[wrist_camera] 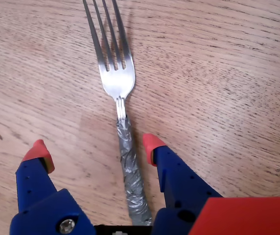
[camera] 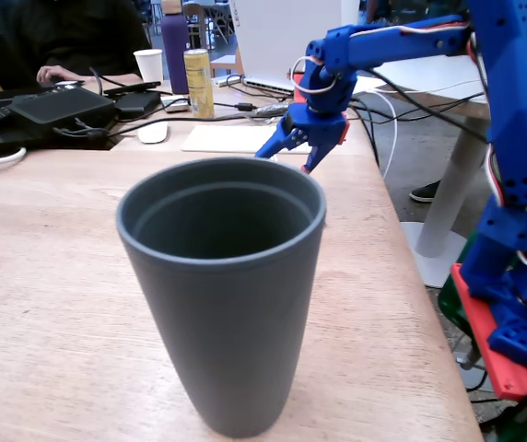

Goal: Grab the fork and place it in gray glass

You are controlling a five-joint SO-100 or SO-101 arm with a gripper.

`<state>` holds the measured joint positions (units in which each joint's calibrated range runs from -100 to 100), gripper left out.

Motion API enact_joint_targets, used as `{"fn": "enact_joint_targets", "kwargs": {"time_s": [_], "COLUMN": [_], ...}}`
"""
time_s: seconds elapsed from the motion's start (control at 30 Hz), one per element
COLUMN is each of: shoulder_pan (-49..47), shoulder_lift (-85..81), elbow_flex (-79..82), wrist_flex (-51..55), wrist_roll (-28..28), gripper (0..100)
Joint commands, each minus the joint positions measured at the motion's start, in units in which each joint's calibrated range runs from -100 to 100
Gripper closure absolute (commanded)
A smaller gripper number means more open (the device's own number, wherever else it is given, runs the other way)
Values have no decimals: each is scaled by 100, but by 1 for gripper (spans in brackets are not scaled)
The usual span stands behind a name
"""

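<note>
Reaching down behind the gray glass [camera: 222, 295], the gripper [camera: 287, 158] in the fixed view hangs just over the table [camera: 52, 276] with its jaws spread, and the fork is hidden there. Seen from the wrist, the fork [wrist_camera: 123, 122] lies flat between the wide-open, empty fingertips [wrist_camera: 152, 142], its taped handle running along the gripper's own line, tines pointing away, so a straight descent and squeeze should catch the handle.

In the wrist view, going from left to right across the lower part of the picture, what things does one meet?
Left red-tipped finger of the open tool → wrapped handle of the fork lying on the wooden table → right red-tipped finger.
</note>
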<state>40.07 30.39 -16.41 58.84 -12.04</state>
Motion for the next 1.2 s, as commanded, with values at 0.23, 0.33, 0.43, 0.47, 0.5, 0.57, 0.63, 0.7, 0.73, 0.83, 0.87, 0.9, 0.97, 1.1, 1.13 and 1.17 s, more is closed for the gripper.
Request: {"fn": "enact_joint_targets", "kwargs": {"time_s": [0.23, 0.33, 0.43, 0.47, 0.5, 0.57, 0.63, 0.7, 0.73, 0.83, 0.87, 0.9, 0.97, 1.1, 1.13, 1.17], "shoulder_pan": [54, 207, 376, 376, 376, 376, 376, 376, 376, 393, 393, 393, 393, 393, 393, 393], "shoulder_lift": [40, 74, 91, 203, 331, 340, 348, 357, 365, 374, 374, 374, 374, 383, 383, 383], "elbow_flex": [-185, -185, -185, -223, -270, -280, -280, -289, -289, -289, -289, -280, -270, -204, -185, -185], "wrist_flex": [766, 774, 955, 1127, 1218, 1218, 1218, 1218, 1218, 1226, 1234, 1234, 1234, 1242, 1242, 1242], "wrist_roll": [-10, 24, 10, -5, -5, 10, 29, 34, 34, 29, 15, 5, 5, 39, 39, 44], "gripper": [60, 60, 60, 60, 60, 60, 60, 60, 60, 60, 60, 60, 63, 82, 87, 93]}}
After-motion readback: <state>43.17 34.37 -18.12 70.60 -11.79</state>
